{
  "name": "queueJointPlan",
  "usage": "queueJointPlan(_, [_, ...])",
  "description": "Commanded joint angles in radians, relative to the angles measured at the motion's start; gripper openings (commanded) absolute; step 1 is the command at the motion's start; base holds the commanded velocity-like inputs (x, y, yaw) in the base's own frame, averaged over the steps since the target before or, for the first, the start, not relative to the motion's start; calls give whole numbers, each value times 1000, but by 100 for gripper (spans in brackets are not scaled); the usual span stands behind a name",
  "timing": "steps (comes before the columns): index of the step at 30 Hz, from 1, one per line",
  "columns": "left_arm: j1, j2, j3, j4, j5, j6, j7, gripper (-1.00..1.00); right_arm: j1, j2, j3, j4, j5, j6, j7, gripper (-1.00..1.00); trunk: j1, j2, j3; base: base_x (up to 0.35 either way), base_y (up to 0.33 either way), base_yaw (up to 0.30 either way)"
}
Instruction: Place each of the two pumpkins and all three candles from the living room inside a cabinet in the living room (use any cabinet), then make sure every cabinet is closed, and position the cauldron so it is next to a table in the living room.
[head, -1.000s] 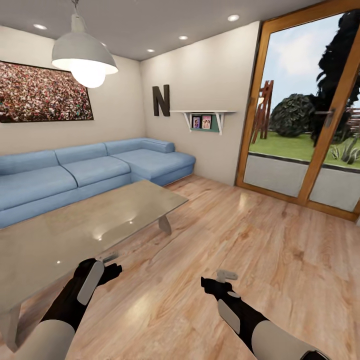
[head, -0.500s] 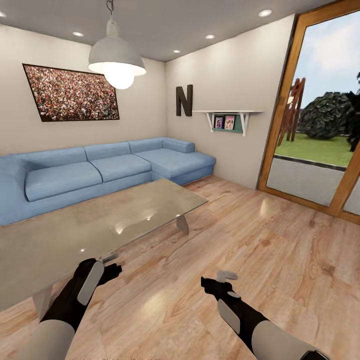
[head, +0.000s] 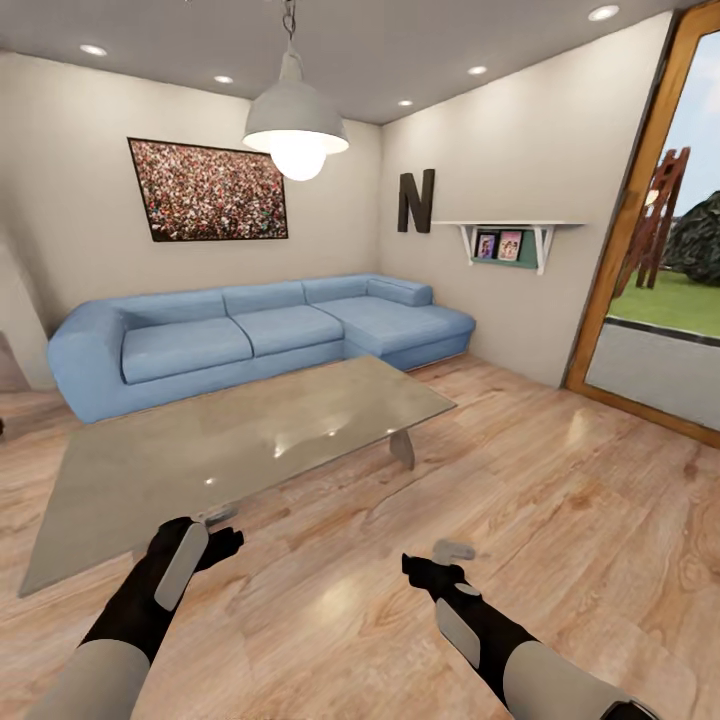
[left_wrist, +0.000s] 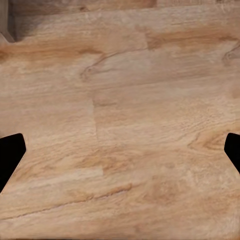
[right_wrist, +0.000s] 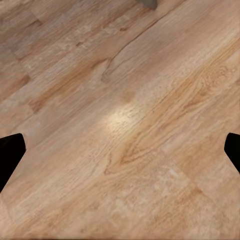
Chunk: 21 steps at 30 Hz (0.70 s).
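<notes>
The table (head: 200, 455), a low rectangular one with a glossy grey-green glass top, stands just ahead and to the left in the head view, its top bare. My left gripper (head: 222, 518) hovers by the table's near edge, over the wooden floor. My right gripper (head: 455, 550) hangs over open floor to the right of the table. In both wrist views, the left gripper (left_wrist: 120, 152) and the right gripper (right_wrist: 120, 152) have dark fingertips far apart, with only floorboards between them. The pumpkins, candles, cabinet and cauldron are out of view.
A blue corner sofa (head: 260, 335) lines the far wall behind the table. A pendant lamp (head: 296, 120) hangs above it. A wood-framed glass door (head: 650, 300) is at the right, with a wall shelf (head: 510, 240) beside it. Wooden floor (head: 560, 500) spreads to the right.
The whole view has swung left, so the camera turned: sofa, table and door slid rightward in the picture. Both arms keep the same pose, grippers still open.
</notes>
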Motion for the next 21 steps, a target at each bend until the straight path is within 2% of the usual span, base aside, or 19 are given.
queueJointPlan(1, [0, 0, 0, -1, 10, 2, 9, 100, -1, 0, 9, 0, -11, -5, -5, 100, 0, 0, -1, -35, 7, 276])
queueJointPlan(7, [0, 0, 0, -1, 11, 2, 9, 100, -1, 0, 9, 0, -11, -5, -5, 100, 0, 0, -1, -157, 38, 276])
queueJointPlan(21, [0, 0, 1, 3, 14, 1, 9, 100, -1, 0, 10, 0, -11, -5, -5, 100, 0, 0, -1, -288, 154, 276])
